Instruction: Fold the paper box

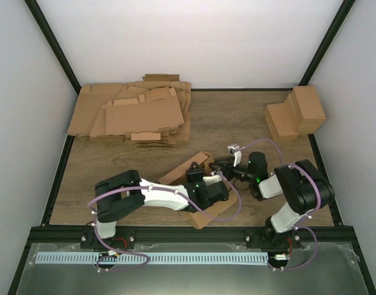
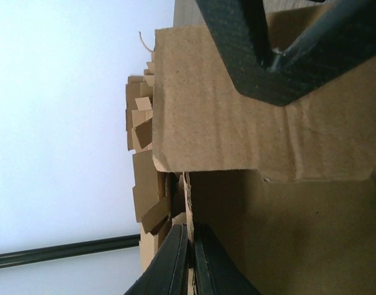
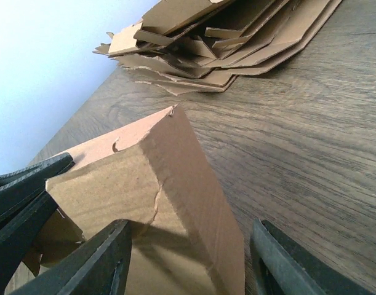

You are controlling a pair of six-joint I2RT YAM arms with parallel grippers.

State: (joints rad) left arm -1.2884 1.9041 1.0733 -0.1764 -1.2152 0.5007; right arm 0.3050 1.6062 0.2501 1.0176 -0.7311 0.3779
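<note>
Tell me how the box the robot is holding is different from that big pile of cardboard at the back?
The paper box is one piece with panels bent up; the heap is many sheets lying flat. The paper box sits close to the arms, pinched by the left gripper; the heap lies at the far left, with no gripper on it. Both are plain brown cardboard.

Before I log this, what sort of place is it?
Probably a robot test cell: white walls enclose a wood-look table, with a heap of cardboard sheets and folded boxes at the back.
</note>
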